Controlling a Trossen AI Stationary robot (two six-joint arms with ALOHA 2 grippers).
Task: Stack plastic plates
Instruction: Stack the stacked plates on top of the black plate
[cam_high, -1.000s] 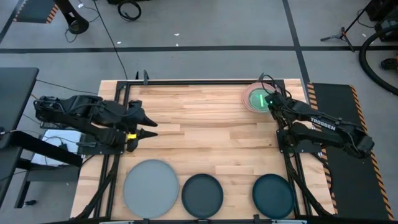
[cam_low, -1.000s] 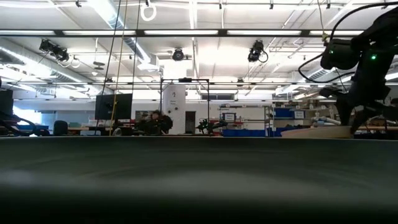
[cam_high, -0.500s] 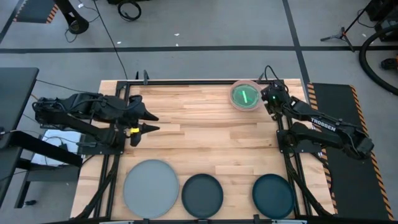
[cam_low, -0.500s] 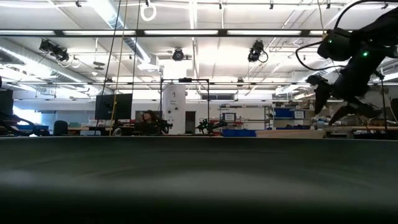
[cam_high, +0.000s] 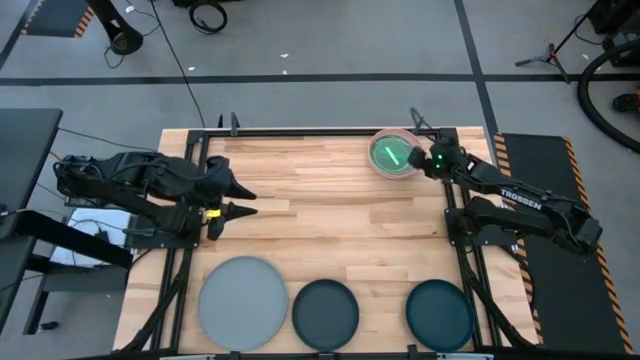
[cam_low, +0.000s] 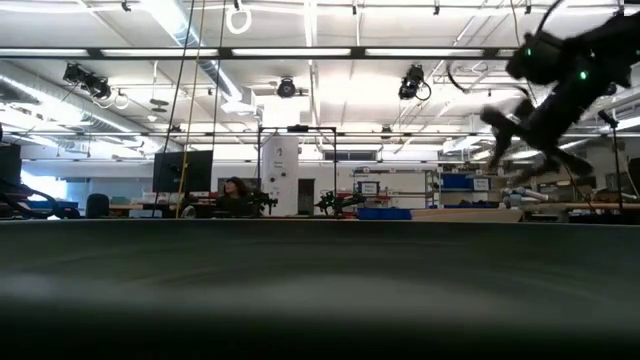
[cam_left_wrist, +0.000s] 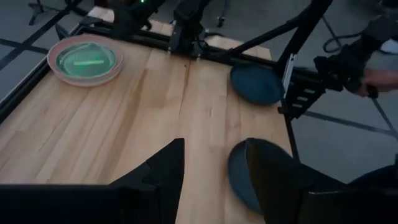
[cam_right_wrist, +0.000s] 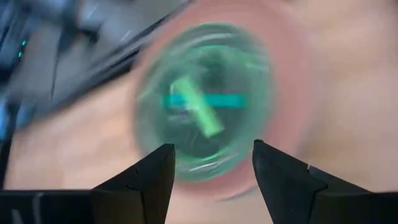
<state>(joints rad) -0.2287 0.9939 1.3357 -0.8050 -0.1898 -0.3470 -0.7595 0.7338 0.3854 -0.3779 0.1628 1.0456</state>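
Since a second ago the right gripper (cam_high: 414, 150) has let go of the green-topped plate stack (cam_high: 396, 154) and lifted just beside it, fingers apart.

On the table (cam_high: 330, 215), the stack sits at about one o'clock, a salmon pink plate (cam_left_wrist: 57, 68) under the green one. The large grey plate (cam_high: 243, 302) and two dark teal plates (cam_high: 325, 312) (cam_high: 439, 310) lie along the six o'clock edge. At nine o'clock the left gripper (cam_high: 238, 198) hovers, fingers apart, empty.

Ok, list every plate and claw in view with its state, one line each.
Plate stack: green on salmon pink, far right corner.
Grey plate: flat, alone.
Two dark teal plates: flat, apart.
Right claw: open, empty, beside the stack.
Left claw: open, empty, at table's left side.
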